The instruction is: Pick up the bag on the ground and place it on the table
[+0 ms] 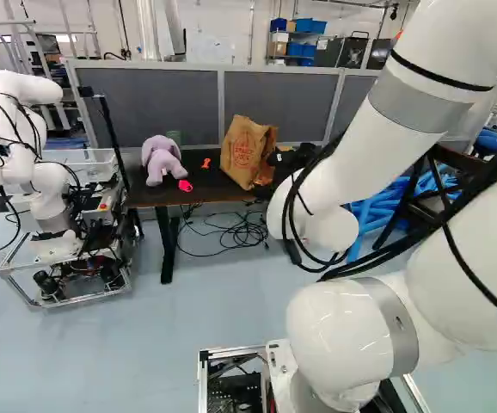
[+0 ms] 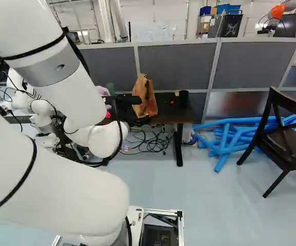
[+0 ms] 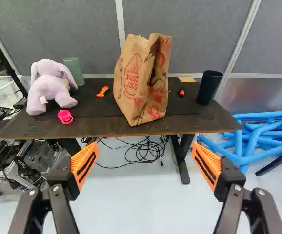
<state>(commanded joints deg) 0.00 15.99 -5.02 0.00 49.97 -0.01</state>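
The black gripper (image 2: 123, 106) shows partly past the arm's end in the right base view, its fingertips hard to make out. In the wrist view the gripper (image 3: 145, 163) stands open, its orange pads wide apart with nothing between them. Ahead of it and beyond the gap, a brown paper bag with red print (image 3: 131, 80) stands upright on the dark table (image 3: 99, 117), leaning slightly, its top crumpled. The left base view shows the same bag (image 1: 244, 153) on the tabletop, apart from the gripper.
On the table are a purple plush toy (image 3: 50, 87), a green cup (image 3: 74, 70), a pink item (image 3: 65, 116), an orange item (image 3: 102, 91) and a black cup (image 3: 209, 87). Cables (image 3: 143, 150) lie below. Another robot (image 1: 46, 185), blue tubes (image 2: 227, 138) and a chair (image 2: 286, 141) stand around.
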